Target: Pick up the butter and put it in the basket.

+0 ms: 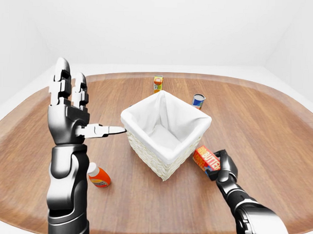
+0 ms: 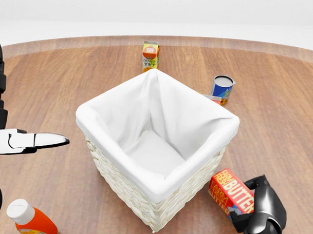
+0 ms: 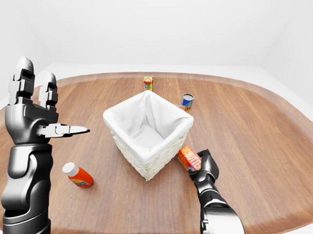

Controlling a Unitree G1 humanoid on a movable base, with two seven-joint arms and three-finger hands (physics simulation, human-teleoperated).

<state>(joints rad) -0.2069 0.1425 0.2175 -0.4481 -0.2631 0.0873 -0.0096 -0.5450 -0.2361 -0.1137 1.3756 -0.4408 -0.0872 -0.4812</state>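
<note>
The butter (image 2: 230,193) is a red and orange box lying on the wooden table at the lower right of the head view, against the basket's right corner. My right hand (image 2: 252,207) has its dark fingers curled round the box's near end, shut on it. The basket (image 2: 124,186) is white wicker with a white cloth liner and stands in the middle, with nothing in it. In the left-eye view my left hand (image 1: 87,107) is raised left of the basket, open, fingers (image 1: 62,75) pointing up and thumb pointing at the basket.
An orange juice carton (image 2: 150,55) stands above the basket in the head view. A blue can (image 2: 222,87) stands at the upper right, with a small item beside it. An orange bottle with a white cap (image 2: 29,221) lies at the lower left. The round table's edge (image 1: 163,76) curves around.
</note>
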